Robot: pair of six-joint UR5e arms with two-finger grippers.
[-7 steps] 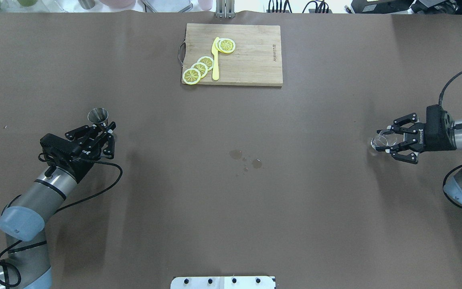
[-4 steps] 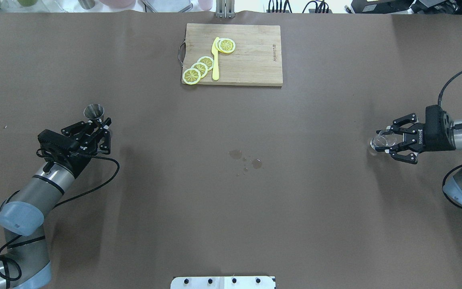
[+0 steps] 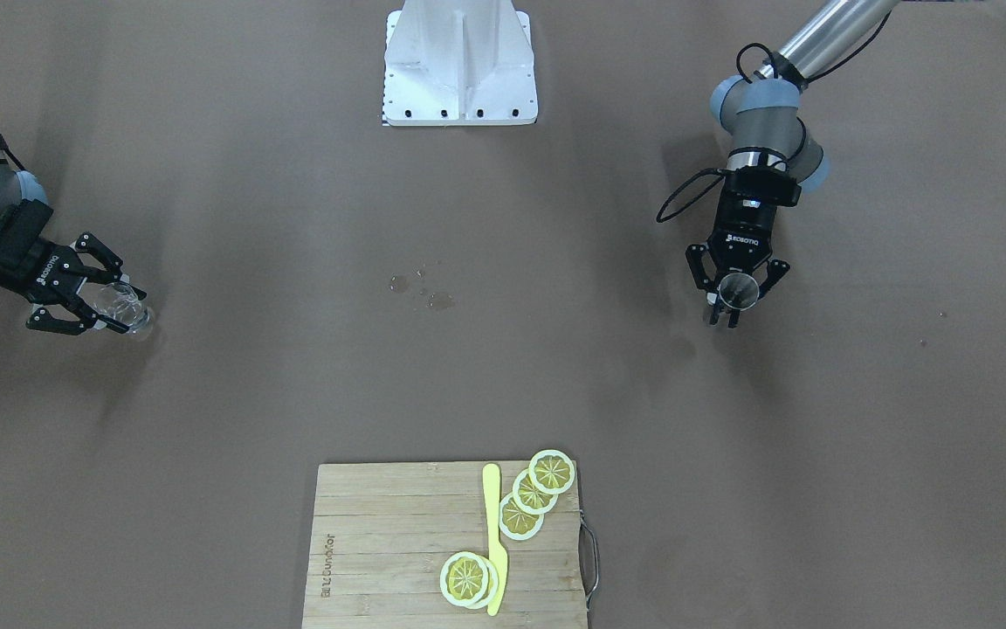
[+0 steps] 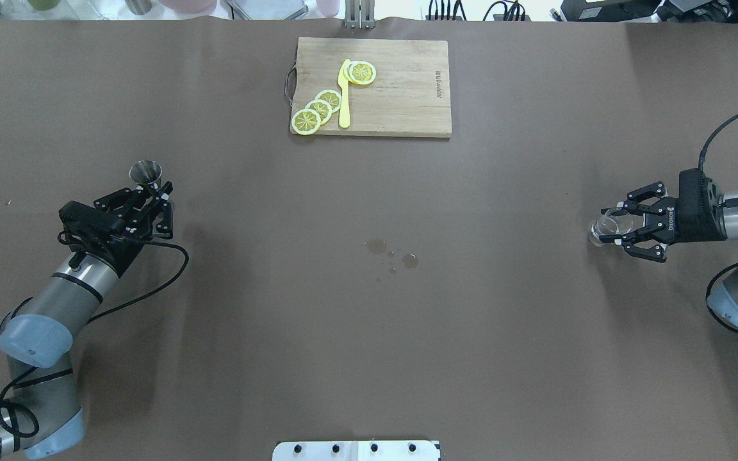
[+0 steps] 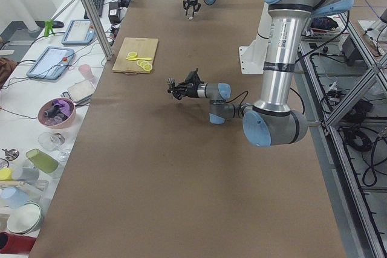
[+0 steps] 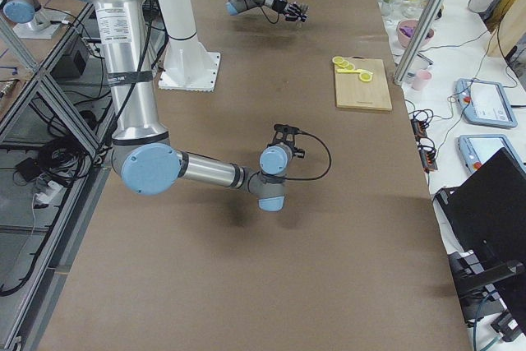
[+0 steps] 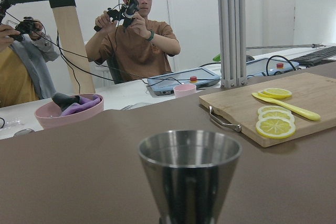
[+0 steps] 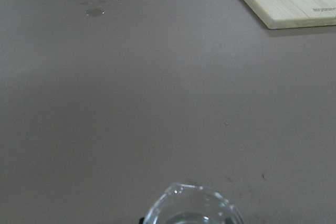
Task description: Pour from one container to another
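Note:
A steel cone-shaped jigger (image 4: 145, 173) stands upright in my left gripper (image 4: 150, 192), which is shut on its lower part, at the table's left side. The left wrist view has the jigger (image 7: 189, 169) close up, its rim level. From across the table the jigger (image 3: 737, 290) sits between the fingers of the left gripper (image 3: 730, 307). At the table's right side my right gripper (image 4: 607, 224) is shut on a small clear glass (image 4: 599, 228), upright with its mouth up. The glass rim (image 8: 193, 206) shows at the bottom edge of the right wrist view.
A wooden cutting board (image 4: 401, 96) with lemon slices (image 4: 318, 110) and a yellow knife (image 4: 344, 96) lies at the far middle. Several water drops (image 4: 394, 253) mark the table's centre. The white robot base (image 4: 356, 450) is at the near edge. People sit beyond the table (image 7: 139, 35).
My left gripper has carried the jigger left and a little farther from the robot. The right gripper and its glass have hardly shifted.

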